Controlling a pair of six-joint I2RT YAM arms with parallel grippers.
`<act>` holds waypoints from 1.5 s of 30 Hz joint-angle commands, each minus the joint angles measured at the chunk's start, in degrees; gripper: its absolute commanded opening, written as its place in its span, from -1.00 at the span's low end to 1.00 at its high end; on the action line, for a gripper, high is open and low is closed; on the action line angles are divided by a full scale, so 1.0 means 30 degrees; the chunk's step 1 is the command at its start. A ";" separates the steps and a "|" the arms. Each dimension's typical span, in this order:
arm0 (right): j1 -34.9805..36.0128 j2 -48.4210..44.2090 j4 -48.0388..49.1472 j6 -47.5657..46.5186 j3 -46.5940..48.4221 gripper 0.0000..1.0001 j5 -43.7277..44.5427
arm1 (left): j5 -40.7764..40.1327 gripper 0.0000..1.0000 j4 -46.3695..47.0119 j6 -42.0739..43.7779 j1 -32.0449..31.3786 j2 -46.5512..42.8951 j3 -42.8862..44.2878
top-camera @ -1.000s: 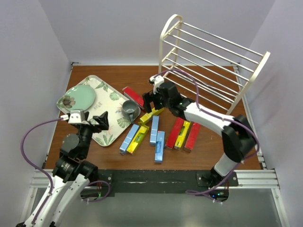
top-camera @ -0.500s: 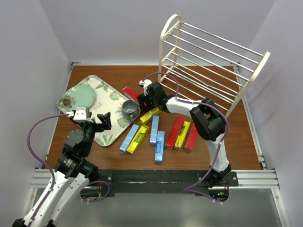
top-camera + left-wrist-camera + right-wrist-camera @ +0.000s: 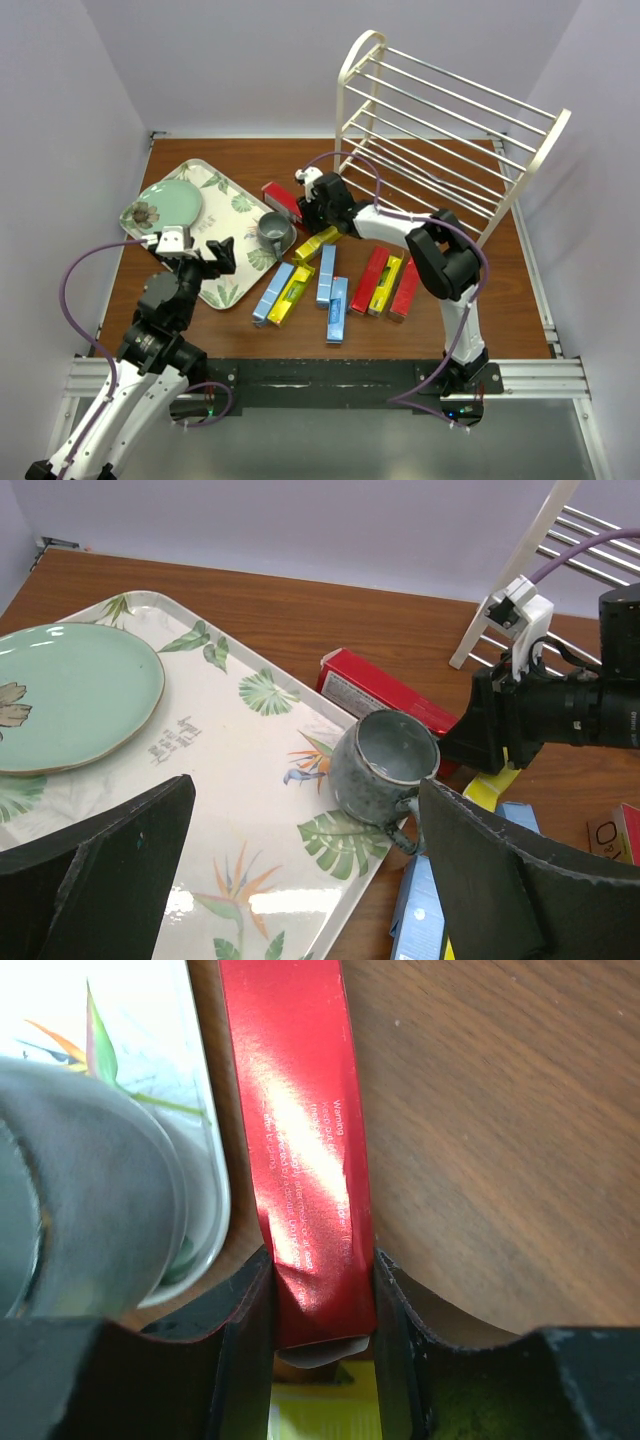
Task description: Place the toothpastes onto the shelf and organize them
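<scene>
Top external view: nearest the arm bases, eight loose toothpastes (image 3: 327,275) lie scattered at the counter's (image 3: 220,155) 6 o'clock, none yet on the shelf. At about 8 o'clock the left jaws hang spread wide and hold nothing above the near corner of the leaf-patterned tray (image 3: 225,190), likely parked out of the way. Farther in, at the middle of the counter, the right jaws are down on the ninth box, the red toothpaste (image 3: 300,1160). The right wrist camera shows both fingers touching its long sides near one end, pinching it. The box lies flat, just beside the tray rim and the grey mug (image 3: 90,1190), so an end grip probably avoids bumping either. A yellow box (image 3: 310,1405) sits beneath the wrist. Farthest, at 1 o'clock, the shelf (image 3: 352,80) stands bare.
</scene>
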 commanded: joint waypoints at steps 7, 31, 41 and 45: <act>0.0013 -0.5536 0.0927 0.2598 -0.2699 -0.64 0.3650 | -0.0048 0.99 0.0608 0.0343 -0.0114 -0.0250 0.0159; 0.0013 -1.0789 -0.1711 1.3264 -0.7274 -0.71 1.3464 | -0.0693 1.00 0.0754 0.0255 -0.0261 -0.0426 0.0012; 0.0014 -0.7834 -0.1856 1.5754 -0.4434 -0.71 1.6514 | -0.0868 1.00 0.0520 0.0167 -0.0291 -0.0397 0.0070; 0.0043 -0.6571 -0.1714 1.6722 -0.2938 -0.71 1.7685 | -0.0868 1.00 0.0608 0.0167 -0.0291 -0.0455 0.0041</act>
